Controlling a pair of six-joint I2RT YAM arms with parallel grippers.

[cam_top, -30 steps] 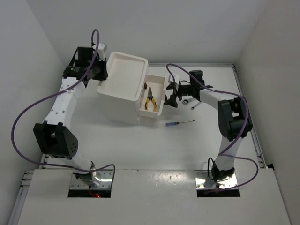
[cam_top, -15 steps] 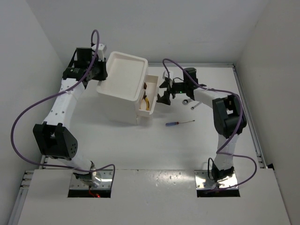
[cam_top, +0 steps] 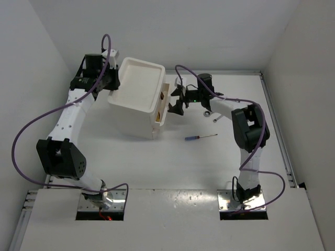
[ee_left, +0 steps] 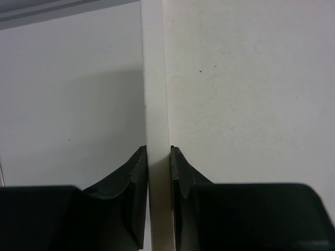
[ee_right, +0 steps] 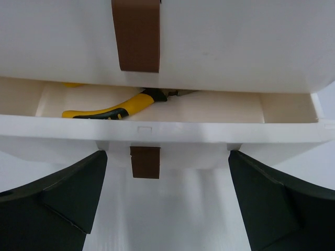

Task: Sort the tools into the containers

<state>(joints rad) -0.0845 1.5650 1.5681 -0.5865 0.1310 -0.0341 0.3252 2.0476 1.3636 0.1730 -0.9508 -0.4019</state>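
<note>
1. The white cabinet [cam_top: 131, 117] stands on the bench [cam_top: 157, 157], towards its far left, with its shallow tray top facing up.
2. The left tool [cam_top: 114, 83] is at the middle of the cabinet's left edge. In the left wrist view, this tool [ee_left: 158, 151] is pressed together on the thin upright rim [ee_left: 156, 78] of the tray, one finger on each side of it.
3. The right tool [cam_top: 175, 102] is spread wide in front of the cabinet's drawer side.
4. In the right wrist view, the right tool's [ee_right: 165, 157] dark fingers [ee_right: 68, 193] flank the drawer [ee_right: 209, 133] and its red-brown handle [ee_right: 145, 162]. Whether they touch the drawer front I cannot tell.
5. The drawer is slightly ajar, and the yellow-handled pliers [ee_right: 112, 109] lie inside it.
6. The screwdriver [cam_top: 201, 137] lies on the bench right of the cabinet, well apart from it.
7. A silver wrench [cam_top: 216, 119] lies on the bench just beside the right arm, beyond the screwdriver.
</note>
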